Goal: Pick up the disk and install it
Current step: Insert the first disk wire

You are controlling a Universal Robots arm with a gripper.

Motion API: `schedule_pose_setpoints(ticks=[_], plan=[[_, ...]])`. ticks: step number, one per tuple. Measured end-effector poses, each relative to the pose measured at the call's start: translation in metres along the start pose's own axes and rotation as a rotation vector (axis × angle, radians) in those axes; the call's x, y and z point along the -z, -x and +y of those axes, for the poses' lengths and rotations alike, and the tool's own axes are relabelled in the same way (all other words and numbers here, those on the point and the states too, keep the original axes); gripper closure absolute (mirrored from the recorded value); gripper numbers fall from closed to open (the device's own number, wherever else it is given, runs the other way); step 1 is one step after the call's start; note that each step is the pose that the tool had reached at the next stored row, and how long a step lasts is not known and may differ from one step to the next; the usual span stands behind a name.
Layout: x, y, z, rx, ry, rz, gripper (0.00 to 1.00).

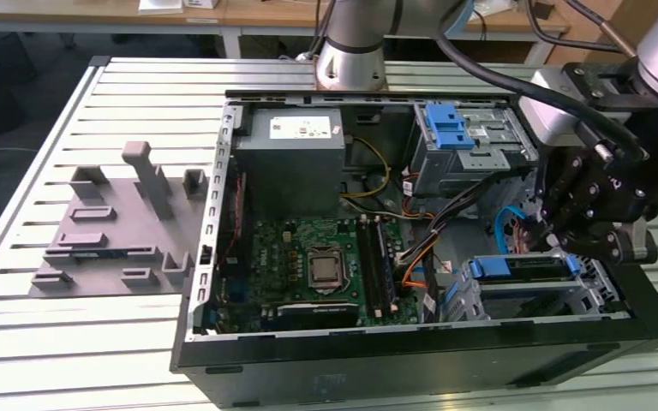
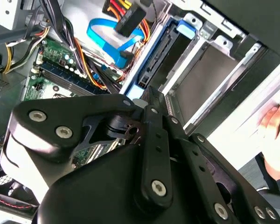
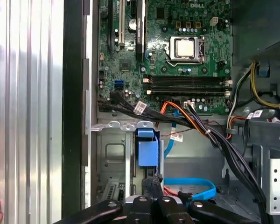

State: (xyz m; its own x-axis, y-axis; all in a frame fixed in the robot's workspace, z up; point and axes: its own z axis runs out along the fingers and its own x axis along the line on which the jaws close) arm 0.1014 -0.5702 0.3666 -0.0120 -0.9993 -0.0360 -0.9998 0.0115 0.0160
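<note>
1. Blue-framed disk (image 1: 520, 268) is sitting on edge in the lower drive bay (image 1: 603, 293) of the open computer case (image 1: 421, 360), at the corner toward the exterior view's right. It looks slotted in, but how deep is not showing.
2. End effector (image 1: 586, 248) is hovering just above that bay, fingers (image 3: 148, 186) drawn together with nothing between them. In the first wrist view the tips are sitting right by the disk's blue end. I cannot tell whether they are touching it.
3. Risk, as I'm judging it: a blue data cable (image 3: 191, 187) and an orange-and-black cable bundle (image 3: 196, 125) are lying close beside the bay. Any sideways drift could be hooking a finger or linkage into them and tugging connectors.
4. Second risk: pressing off-centre on that blue end could be cocking the disk in its rails, leaving it jammed or half seated.
5. Third risk: a person's hand (image 2: 274, 125) is showing at the worktop (image 1: 100, 342), just outside the case wall and near the arm's reach.
6. Orientation: the disk is standing with flat faces upright and a thin edge facing the case's open side. Its long axis appears to be running along the near case wall, across the exterior view from left to right, level with the worktop. Which end is carrying the connector is not showing.
</note>
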Motion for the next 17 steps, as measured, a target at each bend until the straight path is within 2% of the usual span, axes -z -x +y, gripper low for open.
schedule_pose_setpoints(ticks=[5,17], plan=[[-0.0001,0.0036,-0.0056,0.000,0.0000,-0.0001,0.89],[-0.0005,0.0176,-0.0137,0.000,0.0000,-0.0001,0.89]])
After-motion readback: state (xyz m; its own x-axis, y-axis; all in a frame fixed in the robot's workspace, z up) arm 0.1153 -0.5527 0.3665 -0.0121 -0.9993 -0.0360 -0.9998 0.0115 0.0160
